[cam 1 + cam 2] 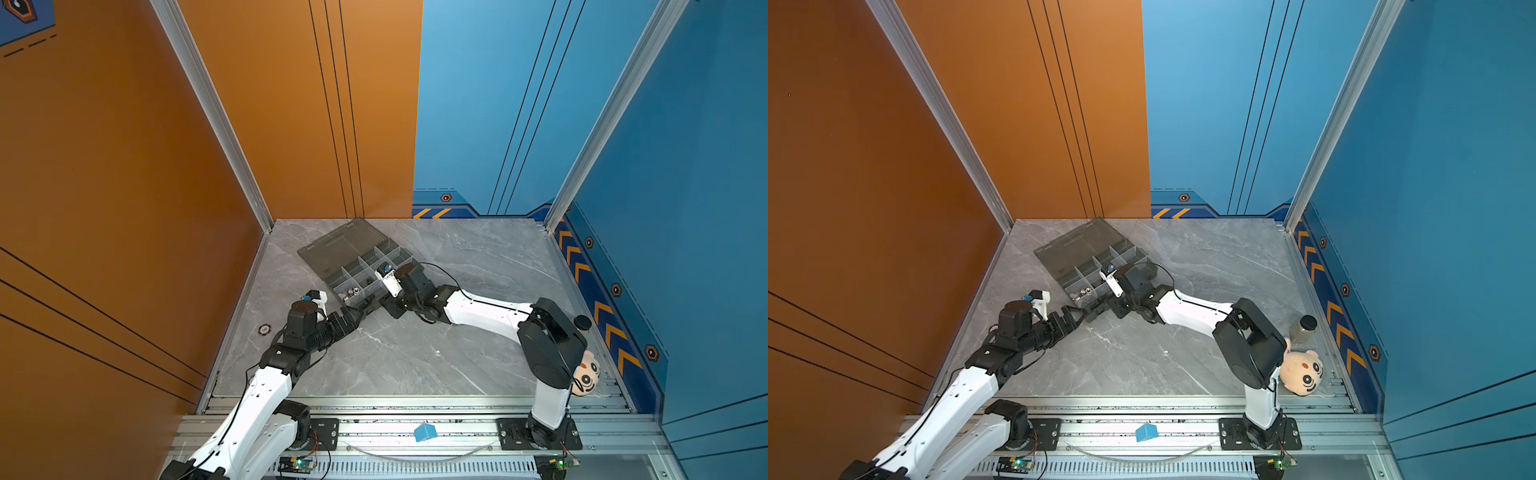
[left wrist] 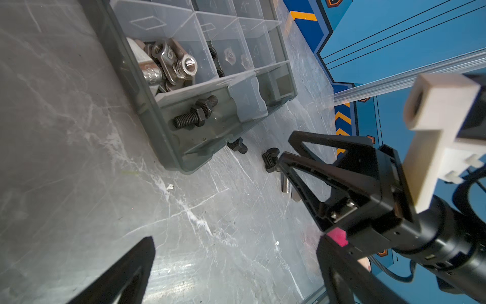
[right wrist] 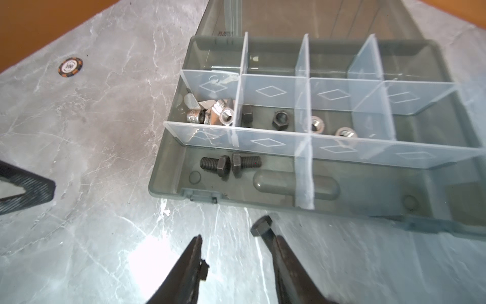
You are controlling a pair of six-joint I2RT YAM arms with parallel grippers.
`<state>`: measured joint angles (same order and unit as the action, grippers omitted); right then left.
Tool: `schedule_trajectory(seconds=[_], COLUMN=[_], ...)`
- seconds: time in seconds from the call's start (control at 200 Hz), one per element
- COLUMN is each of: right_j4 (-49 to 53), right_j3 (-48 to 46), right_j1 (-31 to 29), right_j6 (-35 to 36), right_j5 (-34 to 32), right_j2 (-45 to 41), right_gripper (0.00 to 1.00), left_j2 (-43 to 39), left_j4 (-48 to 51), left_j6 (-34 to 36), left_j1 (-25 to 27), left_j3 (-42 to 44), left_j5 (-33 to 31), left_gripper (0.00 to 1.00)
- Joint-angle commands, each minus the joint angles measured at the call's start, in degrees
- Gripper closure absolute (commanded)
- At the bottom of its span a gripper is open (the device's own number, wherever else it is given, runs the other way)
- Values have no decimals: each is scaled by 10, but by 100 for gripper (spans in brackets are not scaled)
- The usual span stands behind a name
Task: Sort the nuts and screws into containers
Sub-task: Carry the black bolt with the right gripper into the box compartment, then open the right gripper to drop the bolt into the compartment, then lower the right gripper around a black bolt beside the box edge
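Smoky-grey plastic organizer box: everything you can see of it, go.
The translucent smoky-grey plastic organizer box lies flat on the grey marbled tabletop, lid folded open flat behind. Clear dividers form rectangular compartments. Two black hex bolts lie head to head in the latch-side row; silver and black nuts sit in the middle row.
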<state>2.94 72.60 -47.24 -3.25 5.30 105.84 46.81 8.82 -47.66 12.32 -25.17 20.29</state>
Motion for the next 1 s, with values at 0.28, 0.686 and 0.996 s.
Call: schedule_trajectory(seconds=[0.28, 0.686, 0.996], right_j4=[-120, -111, -96], right_j3=[-107, -72, -40], right_j1=[61, 67, 67], right_j6=[64, 60, 44], right_j5=[144, 162, 147], right_j2=[-7, 45, 81], right_gripper=[53, 53, 53], left_j2=[7, -4, -2], left_j4=[12, 16, 15], left_j6=[5, -1, 0], left_j1=[-5, -4, -4], left_j3=[-3, -4, -8], left_j5=[15, 9, 7], left_gripper=[2, 2, 2])
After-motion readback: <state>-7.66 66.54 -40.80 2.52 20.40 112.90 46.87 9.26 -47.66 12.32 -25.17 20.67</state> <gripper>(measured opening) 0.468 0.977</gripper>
